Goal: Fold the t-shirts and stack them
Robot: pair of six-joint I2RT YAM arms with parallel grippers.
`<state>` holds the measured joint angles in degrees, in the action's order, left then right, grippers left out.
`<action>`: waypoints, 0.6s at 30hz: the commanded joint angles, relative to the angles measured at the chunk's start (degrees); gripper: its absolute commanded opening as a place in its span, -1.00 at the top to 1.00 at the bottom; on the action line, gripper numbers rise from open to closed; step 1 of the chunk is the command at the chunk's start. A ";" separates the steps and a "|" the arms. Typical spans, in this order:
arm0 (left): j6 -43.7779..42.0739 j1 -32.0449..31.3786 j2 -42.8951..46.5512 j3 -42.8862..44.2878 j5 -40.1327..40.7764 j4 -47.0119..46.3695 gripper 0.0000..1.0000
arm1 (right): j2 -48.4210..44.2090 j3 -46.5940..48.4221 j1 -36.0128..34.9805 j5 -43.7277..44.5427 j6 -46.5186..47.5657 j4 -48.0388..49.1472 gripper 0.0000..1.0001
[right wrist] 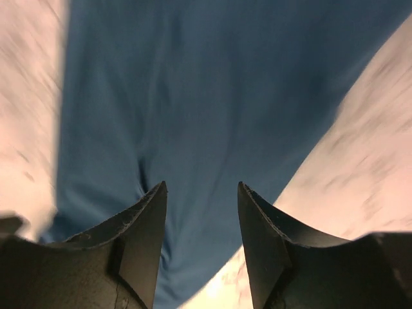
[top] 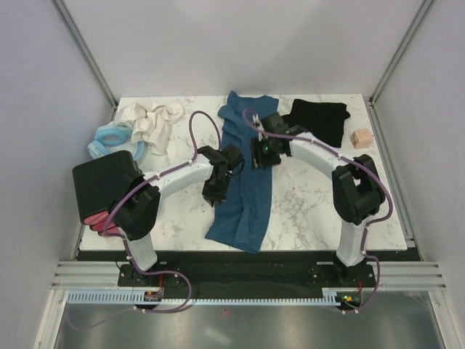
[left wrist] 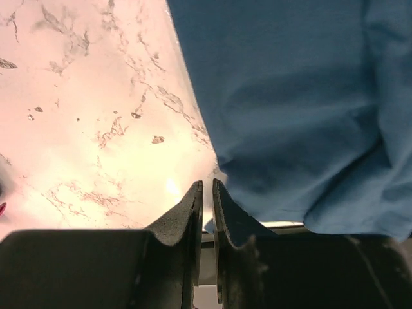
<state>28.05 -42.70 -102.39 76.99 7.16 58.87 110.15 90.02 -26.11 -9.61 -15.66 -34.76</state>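
Left fingers (left wrist: 207,193): almost pressed together, holding nothing, at the teal shirt's (top: 243,189) edge.
Right fingers (right wrist: 201,206): spread above the shirt, empty.
Teal shirt: long strip on the bench (top: 312,211), probably half-folded.
Black shirt (top: 320,120): waiting at the far side.

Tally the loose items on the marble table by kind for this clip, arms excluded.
T-shirts: 2 - teal-blue shirt, black shirt
Cream cloth: 1
Pale blue ring-shaped item: 1
Small wooden block: 1
Black item with pink-red parts: at least 1
Total: at least 6
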 commanded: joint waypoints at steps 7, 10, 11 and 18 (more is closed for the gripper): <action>-3.00 2.27 0.26 -5.44 -3.11 -12.54 0.65 | -14.25 -24.88 -7.64 4.68 -6.84 -0.48 -0.13; -3.71 2.27 1.84 -7.64 -5.83 -15.62 0.64 | -14.87 -26.56 -7.90 4.86 -7.54 -0.39 -0.13; -4.14 2.27 1.93 -7.91 -6.36 -15.89 0.64 | -15.57 -26.30 -8.08 5.21 -7.80 -0.39 -0.12; -5.46 2.27 -0.44 -9.31 -6.89 -17.82 0.64 | -14.88 -22.60 -11.67 3.72 -11.58 0.31 -0.12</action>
<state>25.36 -40.27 -102.37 68.66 1.32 45.17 94.89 64.77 -34.83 -5.72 -24.25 -36.60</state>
